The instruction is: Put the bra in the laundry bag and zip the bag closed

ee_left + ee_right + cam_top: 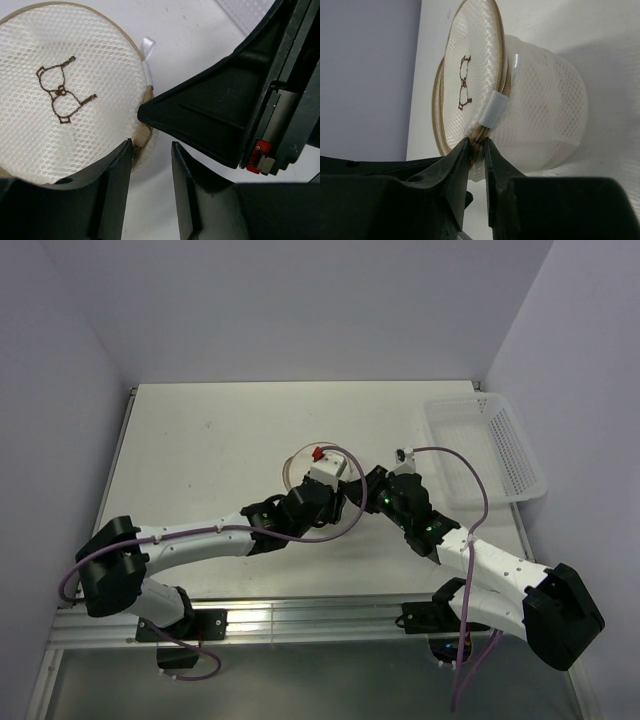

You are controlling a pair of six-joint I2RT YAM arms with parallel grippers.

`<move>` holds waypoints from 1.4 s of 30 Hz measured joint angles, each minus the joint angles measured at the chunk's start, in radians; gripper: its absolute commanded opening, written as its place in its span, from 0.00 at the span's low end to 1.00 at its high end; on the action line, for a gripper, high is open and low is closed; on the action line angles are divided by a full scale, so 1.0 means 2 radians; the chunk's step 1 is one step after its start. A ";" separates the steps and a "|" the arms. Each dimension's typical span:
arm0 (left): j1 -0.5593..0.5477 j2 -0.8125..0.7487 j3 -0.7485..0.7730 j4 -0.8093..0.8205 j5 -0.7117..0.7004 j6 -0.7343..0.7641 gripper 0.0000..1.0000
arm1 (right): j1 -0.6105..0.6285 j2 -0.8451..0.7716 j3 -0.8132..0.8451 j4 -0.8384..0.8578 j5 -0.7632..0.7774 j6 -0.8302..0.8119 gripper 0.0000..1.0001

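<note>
Left side: the table (200, 440) is bare from its left edge by the wall (50, 440) in to centre, so plenty of room there. The left arm (190, 535) lies low across the near-left part. The left gripper (151, 150) sits at the near rim of the laundry bag (30, 125), jaws partway apart w/ bare table between them, nothing pinched that I can see. 1 finger (117, 190) overlaps the bag's printed face.

The bag stands mid-table, face w/ the bra symbol (62, 90) up. It's tight here: the right gripper (477, 145) comes in from the right, just beside the left one, closed down to a narrow slit on the bag's tan zip edge (506, 75).

Right side: a free strip of table, then the basket (510, 445) at the right edge, well apart from the bag.

Hard to see: from the top cam both wrists cover most of the bag, only an arc of rim shows. The left wrist cam cuts off the bag's left side. The mesh is too milky to make out the bra, and I can't tell if the zip runs shut all round.

Count: 2 arms, 2 grippers, 1 bag, 1 basket, 1 white tab (495, 109), 1 ribbon loop (147, 47)
</note>
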 measured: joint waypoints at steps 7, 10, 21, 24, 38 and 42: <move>0.003 0.017 0.015 0.000 0.004 0.042 0.45 | 0.000 0.000 0.000 -0.001 0.002 -0.001 0.09; 0.005 0.021 0.020 -0.002 0.003 0.053 0.46 | 0.000 0.000 0.000 0.001 0.004 -0.001 0.08; 0.032 0.024 0.020 -0.003 0.042 0.059 0.41 | 0.000 0.000 0.000 0.001 0.002 -0.010 0.00; 0.048 0.023 0.019 -0.001 0.076 0.056 0.36 | 0.000 -0.001 0.000 0.002 0.002 -0.016 0.00; 0.085 0.010 0.017 0.000 0.196 0.052 0.27 | -0.001 -0.008 0.000 0.008 -0.010 -0.034 0.00; 0.091 0.010 0.017 0.000 0.213 0.049 0.03 | -0.001 -0.008 0.000 0.008 -0.015 -0.038 0.00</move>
